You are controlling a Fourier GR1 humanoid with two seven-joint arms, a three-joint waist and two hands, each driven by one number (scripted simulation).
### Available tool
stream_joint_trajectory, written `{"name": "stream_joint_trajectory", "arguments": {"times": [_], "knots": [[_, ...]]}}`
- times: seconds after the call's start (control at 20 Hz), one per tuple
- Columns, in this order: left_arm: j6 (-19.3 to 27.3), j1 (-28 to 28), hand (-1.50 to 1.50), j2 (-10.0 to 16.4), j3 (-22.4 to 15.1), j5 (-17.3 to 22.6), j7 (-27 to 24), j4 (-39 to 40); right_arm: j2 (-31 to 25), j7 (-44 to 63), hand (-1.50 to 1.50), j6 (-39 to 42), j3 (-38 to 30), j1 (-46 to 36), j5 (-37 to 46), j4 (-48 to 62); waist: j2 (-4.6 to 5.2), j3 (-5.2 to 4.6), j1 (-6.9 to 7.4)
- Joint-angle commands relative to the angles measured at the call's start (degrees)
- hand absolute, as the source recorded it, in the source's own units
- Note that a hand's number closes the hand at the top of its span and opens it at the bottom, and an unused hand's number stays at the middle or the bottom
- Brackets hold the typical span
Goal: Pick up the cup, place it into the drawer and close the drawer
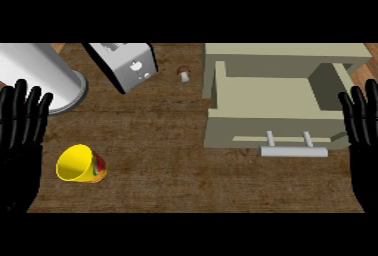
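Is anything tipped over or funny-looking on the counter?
No, the yellow cup at the front left of the counter looks upright, mouth facing up. The drawer is pulled open.

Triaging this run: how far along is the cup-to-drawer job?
Done: only the open drawer. In hand: nothing; left robot hand and right robot hand rest open at the edges. Left: grasp the yellow cup on the counter, place it inside, close the drawer.
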Motion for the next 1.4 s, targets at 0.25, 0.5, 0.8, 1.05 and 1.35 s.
{"name": "stream_joint_trajectory", "arguments": {"times": [0.25, 0.5, 0.8, 1.05, 1.35], "knots": [[-22.6, 5.2, -1.50, 11.8, 6.9, 22.9, -5.8, -2.0, -1.0, -2.4, -1.50, 2.4, 0.9, 0.5, 0.1, -1.6, 1.24, 0.89, -0.32], [-25.5, 8.7, -1.50, 14.2, 15.6, 39.3, 1.3, 9.3, -4.1, 3.7, -1.50, 7.4, 2.0, -1.7, -3.1, 3.6, 1.50, 0.91, 0.08], [-32.1, 3.6, -1.50, 16.7, 17.8, 34.4, -3.4, 24.8, -4.7, 3.0, -1.50, 9.3, -1.0, -8.1, -4.9, 11.0, 1.54, 0.95, -0.62], [-32.4, 1.5, -1.50, 13.3, 16.1, 25.6, -8.6, 34.0, -4.6, -0.1, -1.50, 10.1, -1.7, -8.7, -3.8, 12.5, 1.49, 0.95, -0.75], [-34.5, -3.0, -1.50, 15.4, 17.6, 18.3, -16.5, 47.7, -4.6, 2.3, -1.50, 9.7, -2.2, -14.0, -3.5, 14.0, 1.48, 0.94, -0.76]]}}
